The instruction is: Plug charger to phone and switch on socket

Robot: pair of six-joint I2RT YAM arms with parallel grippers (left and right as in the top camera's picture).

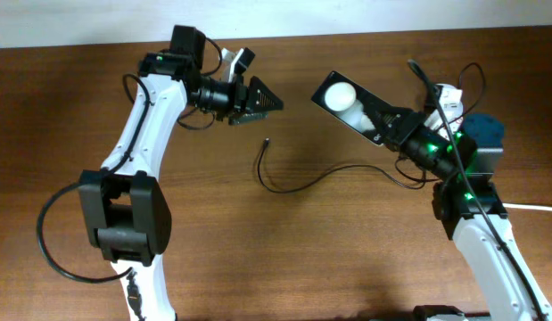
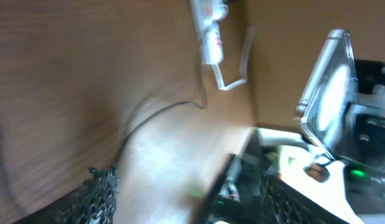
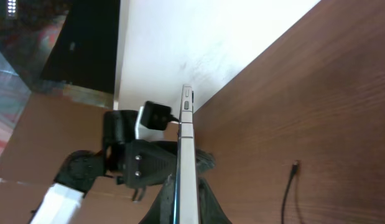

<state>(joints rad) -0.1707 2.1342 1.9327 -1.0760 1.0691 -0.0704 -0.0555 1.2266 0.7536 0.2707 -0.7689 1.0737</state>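
Observation:
My right gripper (image 1: 380, 125) is shut on the black phone (image 1: 347, 100) and holds it above the table, its screen reflecting a white light spot. In the right wrist view the phone (image 3: 187, 143) stands edge-on between the fingers (image 3: 187, 202). The charger's thin black cable (image 1: 293, 188) lies on the table, with its tip (image 1: 268, 140) free between the arms; the tip also shows in the right wrist view (image 3: 295, 165). My left gripper (image 1: 267, 98) is open and empty, above and left of the tip, facing the phone. The white socket (image 2: 208, 31) with red marks lies beyond.
Over the wooden table (image 1: 258, 250), the right arm shows a blue patch. A white piece with red marks (image 1: 448, 93) shows partly behind that arm. A thick white cord (image 1: 536, 207) runs off the right edge. A pale wall (image 1: 347, 13) borders the far side.

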